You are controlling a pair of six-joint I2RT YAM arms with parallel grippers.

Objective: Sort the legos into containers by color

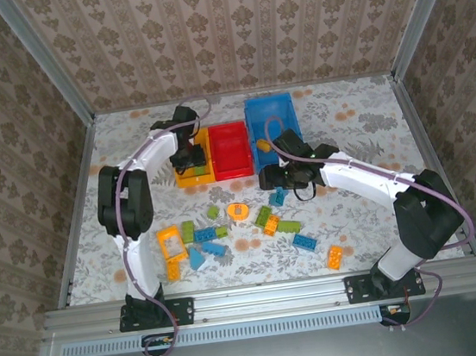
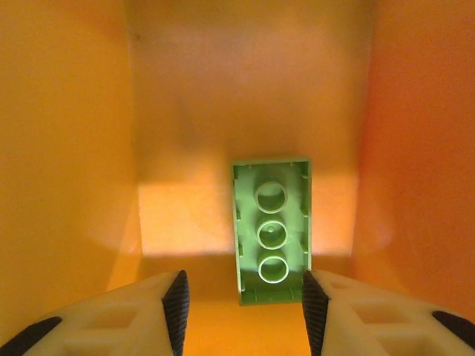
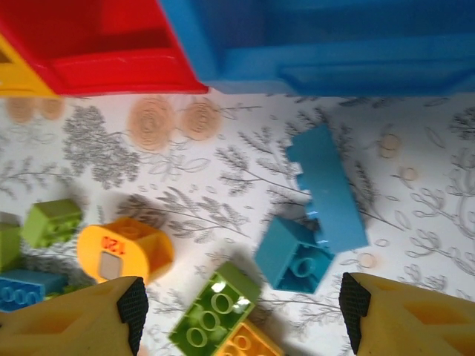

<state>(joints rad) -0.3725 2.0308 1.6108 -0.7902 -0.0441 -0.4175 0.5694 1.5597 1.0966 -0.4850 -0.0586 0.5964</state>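
Lab enclosure — aluminium frame (image 1: 270, 294), wallpaper panels (image 1: 237, 30)

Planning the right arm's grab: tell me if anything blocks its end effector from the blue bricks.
Nothing visible does. The open right end effector hangs over two blue bricks lying against each other; a green brick lies beside them, not on top.

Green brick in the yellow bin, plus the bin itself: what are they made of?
Green brick: looks like hard moulded plastic, semi-gloss; crisp edges and three round tubes inside its rim. Yellow bin: probably plastic too; smooth walls, soft light band across them. Exact type unclear.
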